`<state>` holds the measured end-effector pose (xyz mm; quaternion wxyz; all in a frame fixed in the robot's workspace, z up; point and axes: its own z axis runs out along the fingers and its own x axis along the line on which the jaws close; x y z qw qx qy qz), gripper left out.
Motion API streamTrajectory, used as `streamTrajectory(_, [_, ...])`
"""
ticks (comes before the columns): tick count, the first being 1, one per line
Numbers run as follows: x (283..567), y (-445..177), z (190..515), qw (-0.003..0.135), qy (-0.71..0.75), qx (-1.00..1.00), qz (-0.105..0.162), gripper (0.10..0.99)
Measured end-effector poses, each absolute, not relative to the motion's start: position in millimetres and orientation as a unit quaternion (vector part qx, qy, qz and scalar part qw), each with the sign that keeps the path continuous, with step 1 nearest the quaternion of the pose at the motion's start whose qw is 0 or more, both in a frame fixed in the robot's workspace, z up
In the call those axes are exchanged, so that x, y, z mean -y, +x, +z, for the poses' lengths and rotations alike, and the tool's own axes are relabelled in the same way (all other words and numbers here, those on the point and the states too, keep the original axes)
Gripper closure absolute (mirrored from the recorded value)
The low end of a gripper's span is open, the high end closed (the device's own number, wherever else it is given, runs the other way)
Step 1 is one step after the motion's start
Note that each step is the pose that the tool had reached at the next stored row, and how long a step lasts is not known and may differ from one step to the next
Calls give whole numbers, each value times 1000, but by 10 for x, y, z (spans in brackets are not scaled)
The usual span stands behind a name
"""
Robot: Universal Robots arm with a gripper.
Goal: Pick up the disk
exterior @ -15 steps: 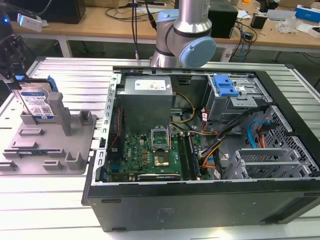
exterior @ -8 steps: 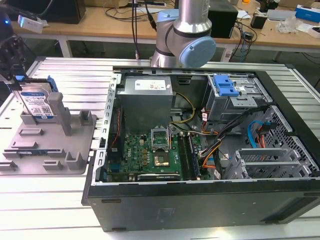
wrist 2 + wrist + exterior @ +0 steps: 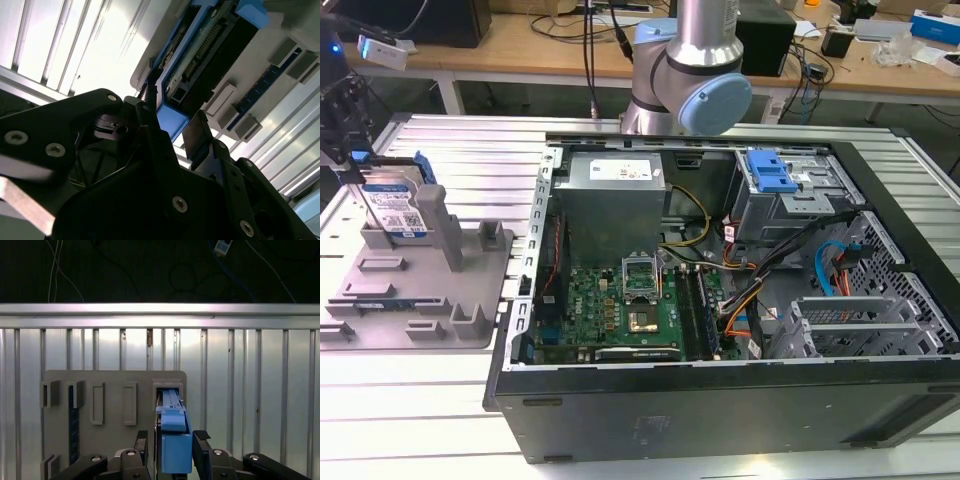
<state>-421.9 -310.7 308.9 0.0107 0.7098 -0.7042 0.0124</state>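
Observation:
The disk (image 3: 396, 206) stands on edge in a slot at the far end of the grey holder (image 3: 420, 290), at the exterior view's left, its white-and-blue label showing. My gripper (image 3: 358, 160) reaches down over the disk's upper edge. In the first wrist view the disk's blue rail (image 3: 174, 440) lies between my two black fingertips (image 3: 142, 439), one at each side, with a narrow gap on one side. The second wrist view shows the same blue rail (image 3: 172, 122) between the fingers (image 3: 196, 134). My gripper (image 3: 172, 437) is open around the disk.
An open computer case (image 3: 720, 400) takes up the middle and right of the slatted metal table (image 3: 430, 390), with a blue drive-bay bracket (image 3: 768, 172) inside. The arm's base (image 3: 690, 70) rises behind the case. The holder (image 3: 114, 440) has several upright posts and slots.

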Motion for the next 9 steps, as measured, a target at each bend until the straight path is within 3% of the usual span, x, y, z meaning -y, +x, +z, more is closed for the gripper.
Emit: streamTrajectory(9, [3107,-4219,3034,11,710,704,12,604])
